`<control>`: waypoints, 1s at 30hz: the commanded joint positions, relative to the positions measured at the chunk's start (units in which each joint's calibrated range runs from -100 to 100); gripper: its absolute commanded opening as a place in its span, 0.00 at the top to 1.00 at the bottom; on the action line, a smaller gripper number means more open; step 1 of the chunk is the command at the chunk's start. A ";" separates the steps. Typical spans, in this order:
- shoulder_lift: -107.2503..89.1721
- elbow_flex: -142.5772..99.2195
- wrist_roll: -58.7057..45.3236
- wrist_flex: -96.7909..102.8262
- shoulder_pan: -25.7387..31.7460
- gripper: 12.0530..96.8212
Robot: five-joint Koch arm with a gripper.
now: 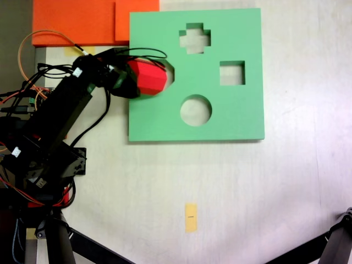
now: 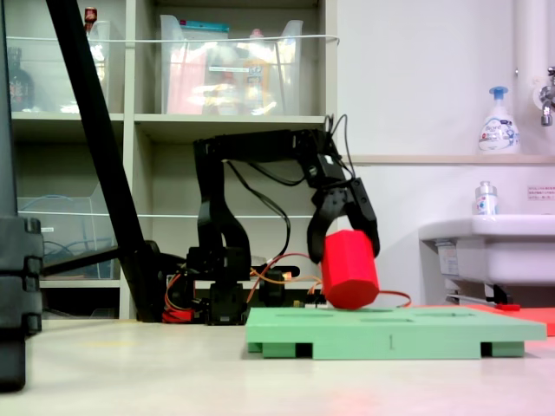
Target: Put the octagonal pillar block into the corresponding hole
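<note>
My gripper (image 1: 142, 78) is shut on the octagonal pillar block (image 1: 151, 77), a bright red eight-sided prism. It holds the block over the left part of the green foam board (image 1: 242, 110). The corresponding hole (image 1: 171, 72) shows only as a pale sliver at the block's right edge; the block covers the rest. In a fixed view from the side the gripper (image 2: 345, 249) points down with its dark fingers on either side of the tilted block (image 2: 349, 273). The block's lower end is at the top face of the board (image 2: 390, 328); I cannot tell whether it touches.
The board also has a cross cut-out (image 1: 194, 38), a square cut-out (image 1: 232, 72) and a round cut-out (image 1: 196, 110). Orange foam sheets (image 1: 77, 22) lie at the back left. A yellow tape mark (image 1: 191, 217) is on the table. A sink (image 2: 486, 247) stands at the right.
</note>
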 commanded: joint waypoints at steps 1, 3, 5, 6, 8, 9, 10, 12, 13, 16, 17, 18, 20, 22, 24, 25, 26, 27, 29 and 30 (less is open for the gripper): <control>-2.70 0.70 0.39 0.24 0.10 0.65; -2.84 0.80 0.34 0.34 0.10 0.65; -3.40 1.00 0.34 0.34 0.05 0.65; -3.53 1.00 0.34 0.34 0.00 0.65; -2.84 1.00 0.10 0.53 -0.44 0.65; -1.72 1.00 -0.05 0.73 -0.63 0.65; -0.88 1.00 -0.29 1.02 -0.88 0.65; 0.79 1.00 -0.68 1.50 -1.27 0.65; 1.35 1.00 -0.93 1.79 -1.42 0.65; 3.59 1.50 -1.61 2.84 -2.10 0.65; 4.29 1.50 -1.81 3.04 -2.20 0.65; 4.98 1.50 -2.25 3.42 -2.59 0.65; 5.82 1.50 -2.59 4.29 -3.13 0.65; 6.38 1.50 -2.93 4.58 -3.71 0.65; 6.94 1.50 -3.03 4.67 -4.00 0.65; 7.36 1.50 -3.13 4.77 -4.20 0.65; 8.06 1.50 -3.37 5.06 -4.25 0.65; 8.34 1.50 -3.52 5.35 -4.35 0.65; 9.73 1.60 -3.86 6.12 -4.35 0.65; 10.43 1.90 -3.91 6.41 -4.35 0.65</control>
